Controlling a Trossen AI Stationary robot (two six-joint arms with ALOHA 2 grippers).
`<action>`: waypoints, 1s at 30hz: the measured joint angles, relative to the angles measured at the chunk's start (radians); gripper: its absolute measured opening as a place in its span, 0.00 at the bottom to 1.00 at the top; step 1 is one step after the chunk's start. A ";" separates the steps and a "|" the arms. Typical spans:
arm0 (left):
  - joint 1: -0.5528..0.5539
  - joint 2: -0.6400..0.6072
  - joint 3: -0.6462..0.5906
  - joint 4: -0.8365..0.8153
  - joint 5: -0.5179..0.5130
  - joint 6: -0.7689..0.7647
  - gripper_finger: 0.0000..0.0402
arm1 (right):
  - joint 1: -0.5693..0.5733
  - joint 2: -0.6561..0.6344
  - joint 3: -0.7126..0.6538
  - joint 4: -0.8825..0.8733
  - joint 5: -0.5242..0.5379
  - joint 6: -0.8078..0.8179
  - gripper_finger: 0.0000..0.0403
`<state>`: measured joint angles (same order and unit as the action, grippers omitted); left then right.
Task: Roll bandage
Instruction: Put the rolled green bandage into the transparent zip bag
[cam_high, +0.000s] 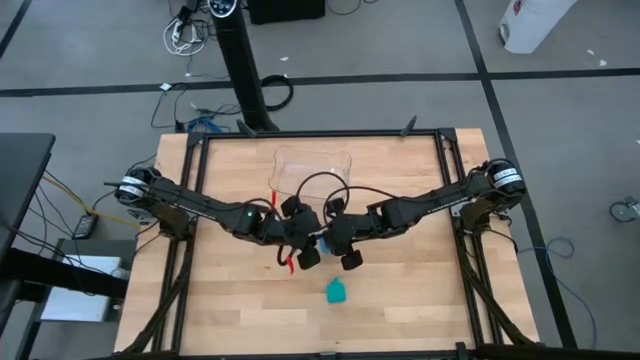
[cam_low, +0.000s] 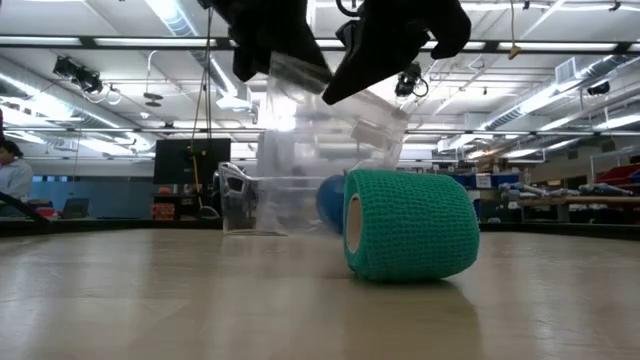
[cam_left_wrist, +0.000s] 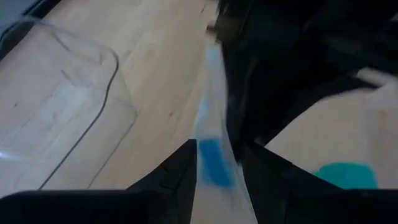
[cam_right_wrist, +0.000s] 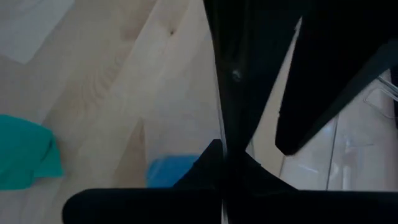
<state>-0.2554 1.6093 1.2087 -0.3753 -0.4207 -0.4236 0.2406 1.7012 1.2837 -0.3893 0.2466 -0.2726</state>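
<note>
The teal-green bandage (cam_high: 335, 291) is a stubby roll lying on its side on the wooden table (cam_high: 230, 300) near the front edge, with no gripper touching it; the low view shows the bandage (cam_low: 410, 225) close up. Behind it my two grippers meet over the table's middle. My right gripper (cam_right_wrist: 221, 165) is shut on one clear plastic bag (cam_low: 310, 130), and my left gripper is part open around it. The bag holds a small bright-blue roll (cam_low: 330, 200). Whether the blue roll is clear of the table does not show. My left gripper has the clear bag (cam_left_wrist: 211, 118) between its two part-open fingers, with the blue roll (cam_left_wrist: 214, 163) inside the plastic well below the fingertips. The fingers (cam_left_wrist: 186, 171) slant down from the table's left side. My right gripper pinches a thin edge of the clear bag (cam_right_wrist: 221, 118) between its two shut fingers (cam_right_wrist: 208, 162), slanting down from the table's right side. The film runs on edge away from the fingertips. The blue roll (cam_right_wrist: 169, 171) sits beside and below them.
A clear plastic tray (cam_high: 312, 170) stands behind the grippers toward the table's far edge. Black frame rails (cam_high: 185, 250) run along the table's left and right sides. Bare wood lies around the teal roll near the front.
</note>
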 joint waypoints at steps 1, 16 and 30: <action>0.000 0.000 0.000 -0.018 -0.001 0.000 0.33 | 0.000 0.000 0.001 0.000 0.000 -0.001 0.00; 0.000 0.002 -0.001 -0.069 0.008 0.047 0.19 | 0.039 0.000 0.002 -0.004 0.022 -0.047 0.00; 0.000 0.002 -0.001 -0.065 0.081 0.064 0.01 | 0.054 0.000 0.002 0.018 0.077 -0.074 0.05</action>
<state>-0.2550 1.6112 1.2079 -0.4404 -0.3399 -0.3597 0.2944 1.7012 1.2858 -0.3711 0.3236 -0.3469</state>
